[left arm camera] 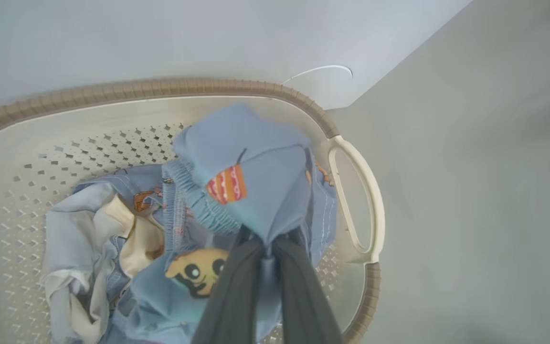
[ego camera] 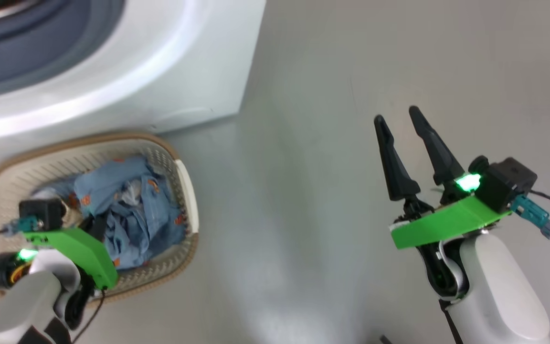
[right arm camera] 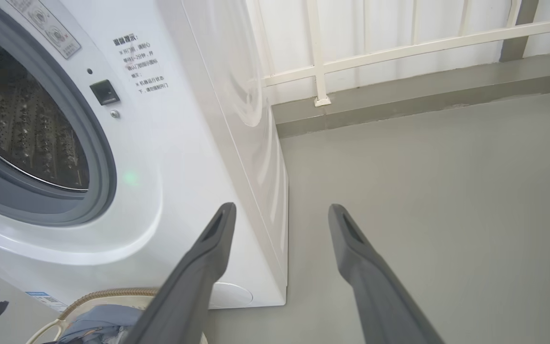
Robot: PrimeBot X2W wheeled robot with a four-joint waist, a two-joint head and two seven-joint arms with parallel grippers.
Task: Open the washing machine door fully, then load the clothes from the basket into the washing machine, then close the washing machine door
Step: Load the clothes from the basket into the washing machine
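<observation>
The clothes (left arm camera: pixel 256 181) are soft light-blue cloth with orange and brown cartoon prints and cream patches. They lie crumpled in the basket (left arm camera: pixel 151 91), a cream perforated plastic tub with a ribbed brown rim. Over the basket, the left gripper (left arm camera: pixel 268 243) pinches a raised fold of them. Just behind the basket stands the glossy white washing machine (right arm camera: pixel 184 143), with a holed steel drum (right arm camera: pixel 22 129), a grey rubber gasket (right arm camera: pixel 98 157) and printed characters too small to read. Well right of the basket, the right gripper (ego camera: pixel 397 115) is spread wide over the smooth grey floor (ego camera: pixel 303 191).
</observation>
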